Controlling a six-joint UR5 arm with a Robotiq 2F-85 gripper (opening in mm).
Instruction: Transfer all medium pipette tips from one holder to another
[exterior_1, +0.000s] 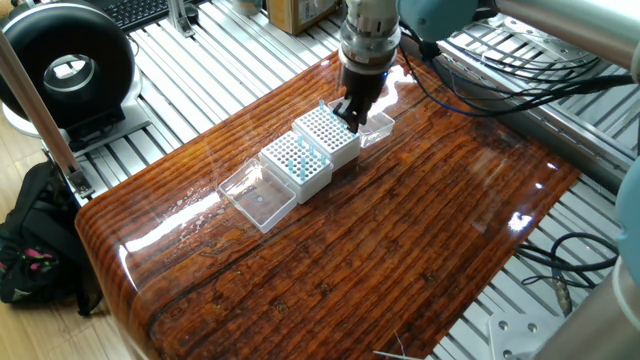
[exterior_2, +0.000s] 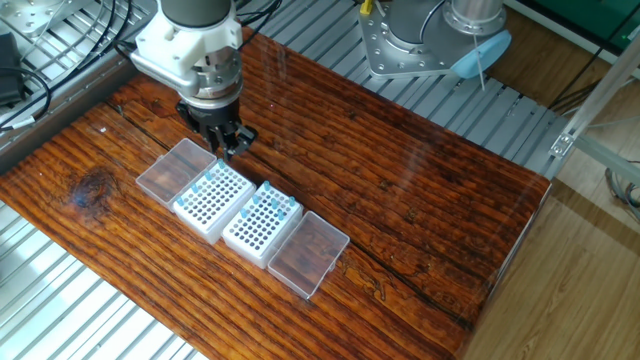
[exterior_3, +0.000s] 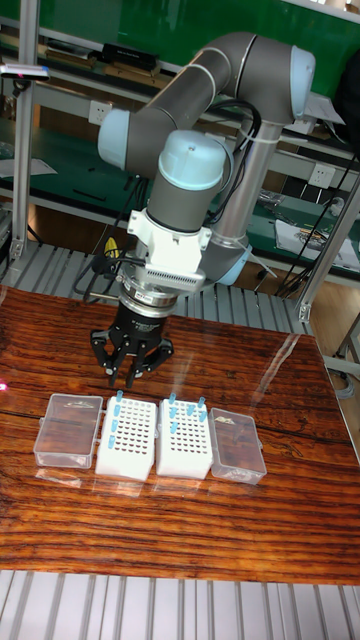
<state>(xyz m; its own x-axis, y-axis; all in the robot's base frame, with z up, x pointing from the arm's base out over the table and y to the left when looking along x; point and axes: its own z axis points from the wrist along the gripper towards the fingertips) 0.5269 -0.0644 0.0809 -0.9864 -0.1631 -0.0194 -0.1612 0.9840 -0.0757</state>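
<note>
The gripper (exterior_3: 128, 377) hangs just above the bench (exterior_2: 420, 200), over the back edge of the left-hand white holder (exterior_3: 127, 438) as the tall view shows it. Its fingers (exterior_2: 228, 143) point straight down and sit close together, a narrow stance, but whether a tip is pinched between them is too small to tell. In the one fixed view the gripper (exterior_1: 350, 113) stands over the far corner of that same holder (exterior_1: 328, 132).

Two white grid holders sit side by side, touching, in the middle of a row of four. The second holder (exterior_3: 185, 438) is right of the first in the tall view. Clear plastic lids flank the row: one lid (exterior_3: 69, 430) on the left end, another lid (exterior_3: 236, 445) on the right end, each lying flat just beside its holder.

The medium pipette tips (exterior_3: 184, 406) stand upright as small light-blue cones. Most cluster along the back rows of the right-hand holder, several of them, and a few more tips stand in a line down the left edge of the left-hand holder, near the gripper. In the other fixed view the blue tips (exterior_2: 278, 203) show on the holder (exterior_2: 260, 224) nearer the bench middle, and a couple on the holder (exterior_2: 212, 200) below the gripper (exterior_2: 230, 150).

A black round device (exterior_1: 68, 66) sits off the bench on the slatted metal frame.
</note>
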